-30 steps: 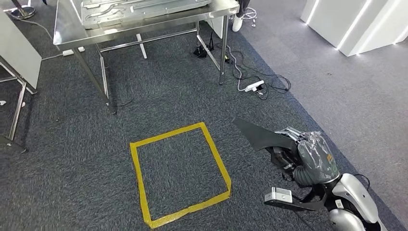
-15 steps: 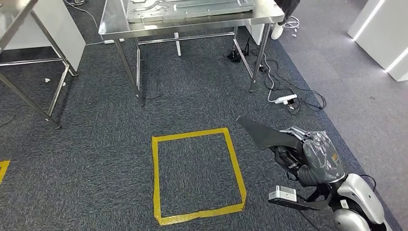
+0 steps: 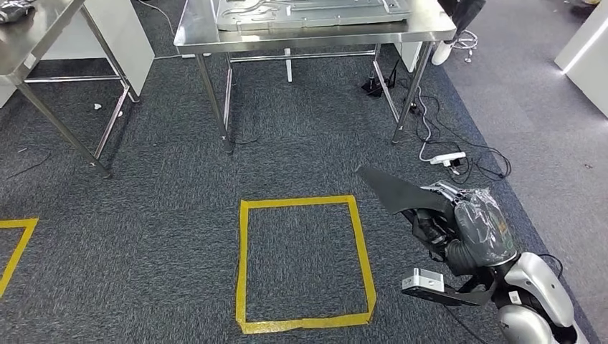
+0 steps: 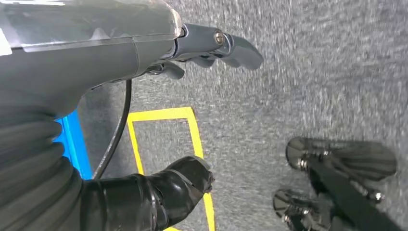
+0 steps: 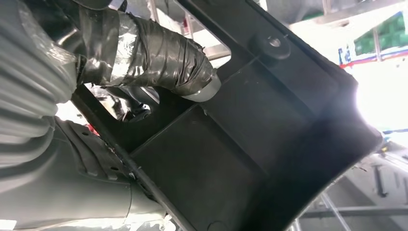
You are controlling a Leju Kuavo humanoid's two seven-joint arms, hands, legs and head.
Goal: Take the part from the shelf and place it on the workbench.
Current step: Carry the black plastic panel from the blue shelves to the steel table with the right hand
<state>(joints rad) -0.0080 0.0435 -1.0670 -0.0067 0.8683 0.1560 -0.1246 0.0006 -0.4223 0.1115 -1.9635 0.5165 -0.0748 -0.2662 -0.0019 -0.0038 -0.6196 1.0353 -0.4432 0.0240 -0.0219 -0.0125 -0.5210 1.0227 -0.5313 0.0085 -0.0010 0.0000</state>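
1. Part (image 3: pixel 398 192) — flat black plastic panel — is off the shelf and in the right hand (image 3: pixel 473 233), well above the carpet; right wrist view shows the taped thumb (image 5: pixel 159 53) pressed on its ribbed face, so pickup looks done.
2. Placing is left: steel counter (image 3: pixel 201 32) stands well ahead, with a grey metal tray (image 3: pixel 308 13) taking up most of its top.
3. Left hand (image 4: pixel 120 53) holds nothing, fingers (image 4: pixel 235 48) loosely apart over the carpet.
4. Floor: yellow tape square (image 3: pixel 305 261) between robot and counter, likely a standing mark.
5. Watch: power strip (image 3: pixel 446 158) and loose cables by the counter's right leg; second steel table (image 3: pixel 43 43) at far left.
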